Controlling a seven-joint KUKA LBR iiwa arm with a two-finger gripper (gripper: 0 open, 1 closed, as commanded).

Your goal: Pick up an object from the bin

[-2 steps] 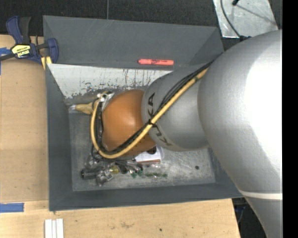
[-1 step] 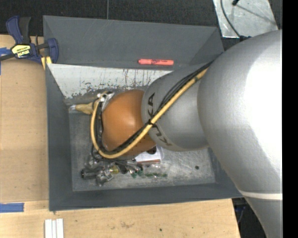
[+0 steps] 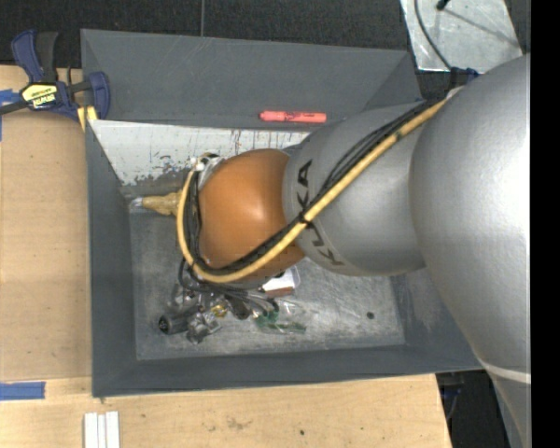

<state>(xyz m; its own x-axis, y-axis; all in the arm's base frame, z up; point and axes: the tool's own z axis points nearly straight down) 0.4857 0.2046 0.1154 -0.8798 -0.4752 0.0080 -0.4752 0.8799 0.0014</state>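
Under orange cover [image 3: 243, 208], pincer [image 3: 198, 292] directly over dark heap [image 3: 191, 325], near-left floor; grip state unclear.

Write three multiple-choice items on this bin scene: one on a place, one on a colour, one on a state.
1. Where in the bin does the heap of small things lie?
A. in the far right corner
B. on the rim
C. on the floor at the picture's lower left, just below the cover on the arm

2. The cover on the wrist is:
A. blue
B. orange
C. white

3. The bin is:
A. upright and open on top
B. turned over
C. shut by a lid

Answers: 1 C, the heap sits on the floor under the cover; 2 B, the rounded cover is plainly orange; 3 A, its floor and walls show from above.
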